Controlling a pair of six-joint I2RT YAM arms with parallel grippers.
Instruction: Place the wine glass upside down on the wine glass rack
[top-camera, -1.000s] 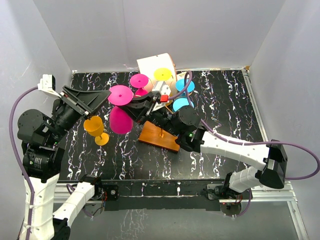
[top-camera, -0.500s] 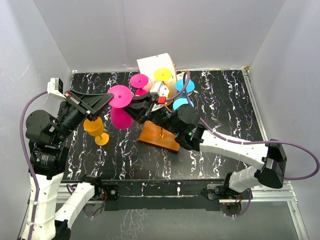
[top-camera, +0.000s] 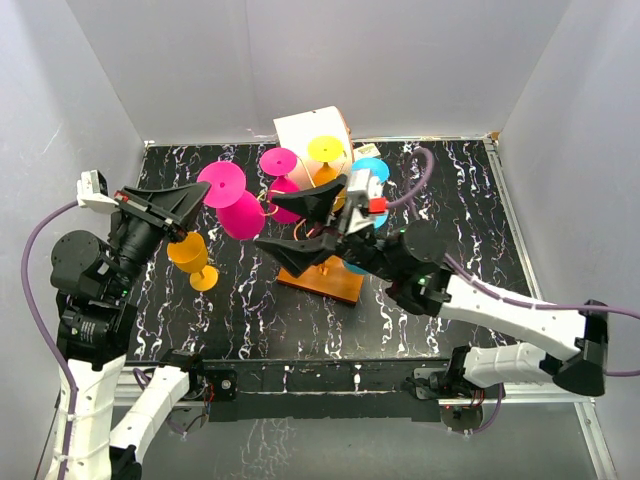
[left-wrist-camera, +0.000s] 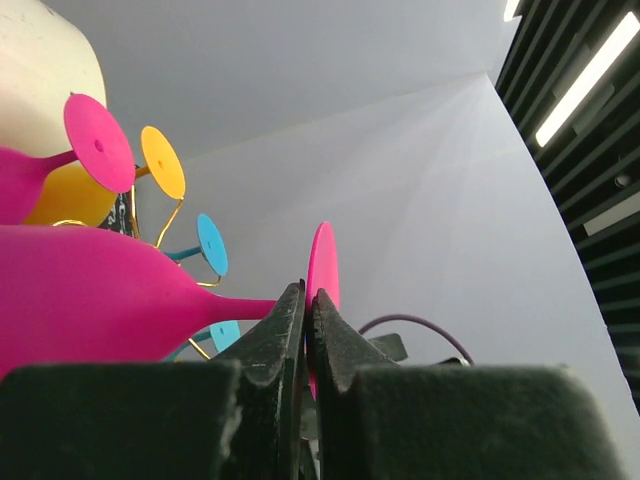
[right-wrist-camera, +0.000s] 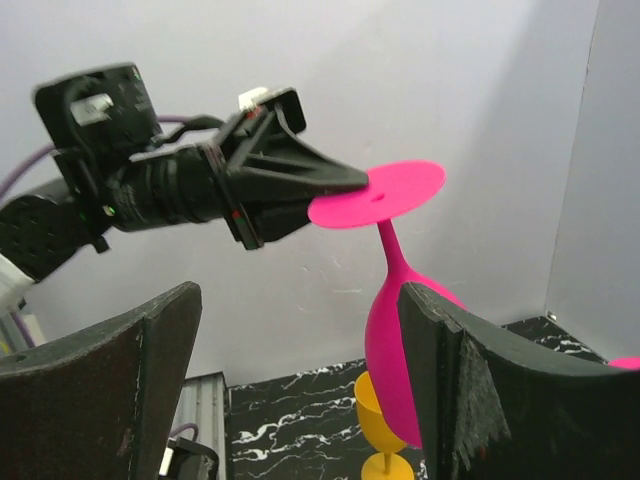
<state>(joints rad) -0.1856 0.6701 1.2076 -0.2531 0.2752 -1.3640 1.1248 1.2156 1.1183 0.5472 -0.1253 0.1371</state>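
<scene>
A magenta wine glass (top-camera: 240, 213) hangs foot-up and tilted above the table, left of the wine glass rack (top-camera: 322, 277). My left gripper (top-camera: 208, 192) is shut on the rim of the glass's round foot (right-wrist-camera: 380, 193). The left wrist view shows the jaws (left-wrist-camera: 308, 295) pinching that foot, with the bowl (left-wrist-camera: 90, 300) off to the left. My right gripper (top-camera: 265, 227) stands open just right of the bowl, not touching it. The bowl (right-wrist-camera: 400, 340) shows beside the right finger (right-wrist-camera: 440, 390) in the right wrist view. The rack's gold wire arms carry pink (top-camera: 280, 160), yellow (top-camera: 327, 148) and blue (top-camera: 370, 170) glasses.
An orange wine glass (top-camera: 190, 256) stands upright on the black marbled table (top-camera: 460, 200), below the left gripper. A white cylinder-shaped box (top-camera: 305, 130) sits behind the rack. Grey walls close in the table at the back and both sides.
My right gripper has opened, let go of the magenta glass and drawn back to the right. The left gripper shut on the foot and now carries the glass alone, slightly further left.
</scene>
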